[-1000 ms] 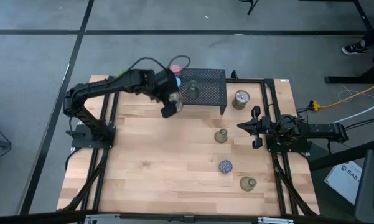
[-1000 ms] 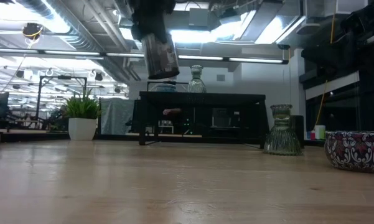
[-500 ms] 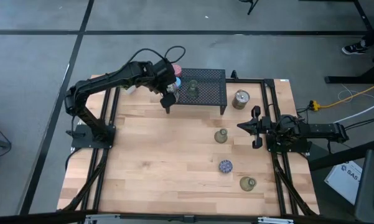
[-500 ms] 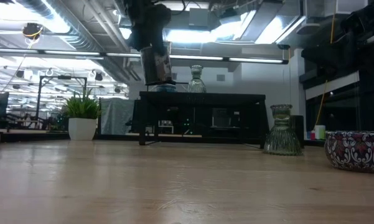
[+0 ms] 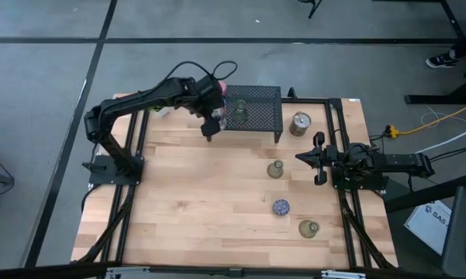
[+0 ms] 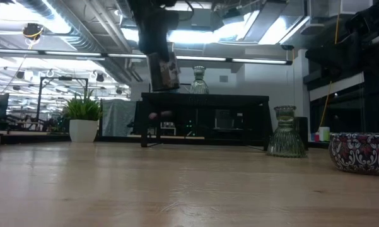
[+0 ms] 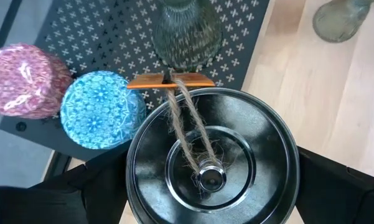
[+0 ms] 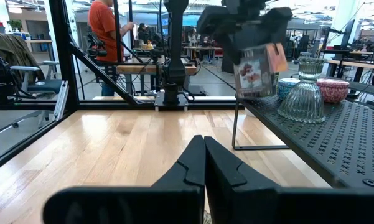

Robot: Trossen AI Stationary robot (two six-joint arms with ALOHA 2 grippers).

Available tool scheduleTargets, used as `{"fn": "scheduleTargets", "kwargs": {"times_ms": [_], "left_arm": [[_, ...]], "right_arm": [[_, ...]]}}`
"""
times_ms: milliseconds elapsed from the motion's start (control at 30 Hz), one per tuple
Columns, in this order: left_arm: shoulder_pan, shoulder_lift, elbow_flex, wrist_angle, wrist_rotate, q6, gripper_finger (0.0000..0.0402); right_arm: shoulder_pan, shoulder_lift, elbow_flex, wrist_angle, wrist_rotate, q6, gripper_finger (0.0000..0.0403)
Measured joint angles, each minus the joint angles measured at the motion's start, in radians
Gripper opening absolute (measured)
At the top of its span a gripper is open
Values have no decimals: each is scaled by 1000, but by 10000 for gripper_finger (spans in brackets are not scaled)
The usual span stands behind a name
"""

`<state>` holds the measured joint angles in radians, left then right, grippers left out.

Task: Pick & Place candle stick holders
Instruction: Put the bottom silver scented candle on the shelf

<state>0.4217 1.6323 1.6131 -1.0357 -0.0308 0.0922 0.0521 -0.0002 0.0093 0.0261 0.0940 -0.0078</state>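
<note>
Up at the rack (image 5: 256,108) edge, L hand (image 5: 215,116) clamps a silver holder (image 7: 211,168) w/ twine wick, held above rack level in low view. L wrist view shows pink holder (image 7: 26,81) & blue holder (image 7: 102,109) touching on rack. R hand (image 5: 306,157) fingers together, idle at table (image 5: 201,201) right side.

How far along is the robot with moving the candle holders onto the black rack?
Three holders look placed on the rack: pink, blue and glass. The left gripper holds a silver tin holder at the rack's edge. Four holders wait on the table; the right gripper idles shut.
</note>
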Motion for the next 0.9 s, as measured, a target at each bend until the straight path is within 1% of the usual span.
{"fn": "scheduleTargets", "kwargs": {"times_ms": [200, 500, 900], "left_arm": [[0, 10, 0, 10, -1, 21, 359], [0, 12, 0, 88, -12, 53, 359], [0, 16, 0, 90, -11, 52, 359]], "right_arm": [[0, 0, 0, 0, 0, 0, 0], [0, 0, 0, 0, 0, 0, 0], [0, 0, 0, 0, 0, 0, 0]]}}
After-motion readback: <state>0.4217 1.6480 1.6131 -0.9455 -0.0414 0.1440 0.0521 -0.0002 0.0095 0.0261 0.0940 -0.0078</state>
